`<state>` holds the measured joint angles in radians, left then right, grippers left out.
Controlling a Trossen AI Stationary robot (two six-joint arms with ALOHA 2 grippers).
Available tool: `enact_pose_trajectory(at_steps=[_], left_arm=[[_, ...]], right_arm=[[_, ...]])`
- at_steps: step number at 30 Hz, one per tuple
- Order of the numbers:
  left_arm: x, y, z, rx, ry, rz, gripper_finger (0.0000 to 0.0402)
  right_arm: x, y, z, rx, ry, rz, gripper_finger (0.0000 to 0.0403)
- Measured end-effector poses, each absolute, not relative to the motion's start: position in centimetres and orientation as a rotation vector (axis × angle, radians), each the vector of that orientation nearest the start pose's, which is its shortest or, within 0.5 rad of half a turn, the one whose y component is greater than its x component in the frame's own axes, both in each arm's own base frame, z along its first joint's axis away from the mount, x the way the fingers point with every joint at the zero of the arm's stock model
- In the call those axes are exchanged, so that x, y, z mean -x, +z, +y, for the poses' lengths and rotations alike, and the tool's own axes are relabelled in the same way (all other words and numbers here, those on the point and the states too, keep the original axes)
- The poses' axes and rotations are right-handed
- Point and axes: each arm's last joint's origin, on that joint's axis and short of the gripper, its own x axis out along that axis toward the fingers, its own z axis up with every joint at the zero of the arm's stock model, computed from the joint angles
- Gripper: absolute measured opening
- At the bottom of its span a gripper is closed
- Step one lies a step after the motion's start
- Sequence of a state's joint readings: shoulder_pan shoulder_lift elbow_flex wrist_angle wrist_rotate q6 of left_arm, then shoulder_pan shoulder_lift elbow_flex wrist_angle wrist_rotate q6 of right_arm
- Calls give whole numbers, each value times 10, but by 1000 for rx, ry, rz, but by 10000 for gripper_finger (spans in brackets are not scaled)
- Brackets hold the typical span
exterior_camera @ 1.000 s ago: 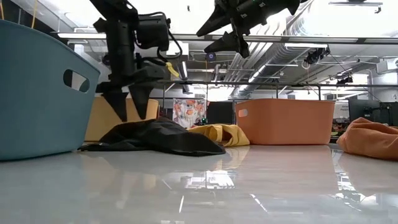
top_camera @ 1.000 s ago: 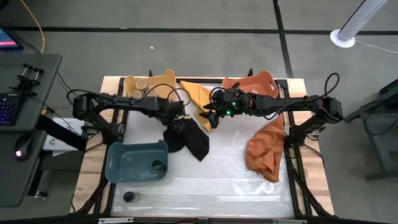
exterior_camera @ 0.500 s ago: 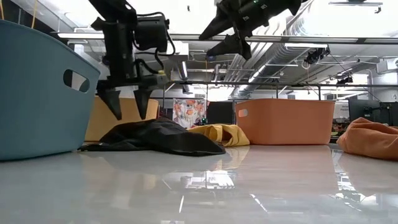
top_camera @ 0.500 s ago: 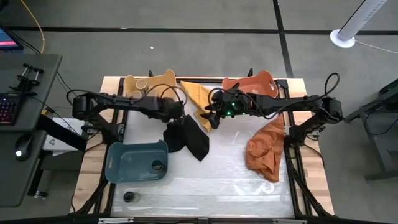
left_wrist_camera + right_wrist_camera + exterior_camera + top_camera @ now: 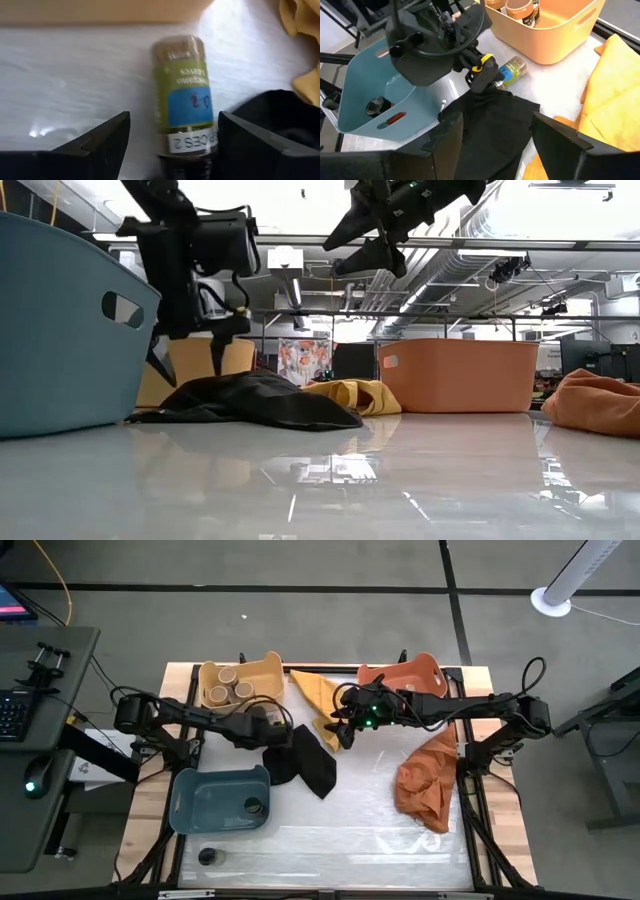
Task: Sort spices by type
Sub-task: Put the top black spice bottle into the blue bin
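A spice jar (image 5: 182,92) with a green and blue label and a black cap lies on its side on the table, its cap end at the black cloth's edge (image 5: 280,107). My left gripper (image 5: 174,116) is open, with one finger on either side of the jar and a gap showing at both sides. The right wrist view shows this jar (image 5: 512,70) just beyond the left gripper. My right gripper (image 5: 338,732) hangs open above the yellow cloth. Three tan-topped jars (image 5: 228,690) stand in the yellow bin (image 5: 268,665). One dark jar (image 5: 255,807) sits in the blue bin (image 5: 195,805), another dark jar (image 5: 208,857) on the table.
The orange bin (image 5: 425,668) stands at the far edge, right of the yellow cloth (image 5: 315,695). An orange cloth (image 5: 425,785) lies crumpled by the right edge. Bare glossy tabletop (image 5: 350,830) stretches along the near side. The table's wooden rim (image 5: 505,830) frames the surface.
My left gripper has drawn back toward the table's left and far edge, tipping as it went. It now stands at the edge of the black cloth rather than over it. The right arm has barely moved.
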<state>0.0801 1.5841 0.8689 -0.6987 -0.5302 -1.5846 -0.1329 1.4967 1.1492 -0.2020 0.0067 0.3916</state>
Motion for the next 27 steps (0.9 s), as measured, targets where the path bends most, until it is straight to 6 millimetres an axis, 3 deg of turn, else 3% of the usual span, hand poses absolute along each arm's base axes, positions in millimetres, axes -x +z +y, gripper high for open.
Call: enact_pose_trajectory(at_steps=[5, 17, 27], left_arm=[[-263, 151, 38, 1039, 1352, 621, 288], [-267, 130, 36, 991, 1344, 763, 276], [-261, 135, 36, 924, 1321, 835, 162]], right_arm=[[-331, 289, -44, -416, -242, 516, 227], [-331, 289, -44, -416, -243, 520, 227], [-331, 289, -44, -416, -243, 520, 227]])
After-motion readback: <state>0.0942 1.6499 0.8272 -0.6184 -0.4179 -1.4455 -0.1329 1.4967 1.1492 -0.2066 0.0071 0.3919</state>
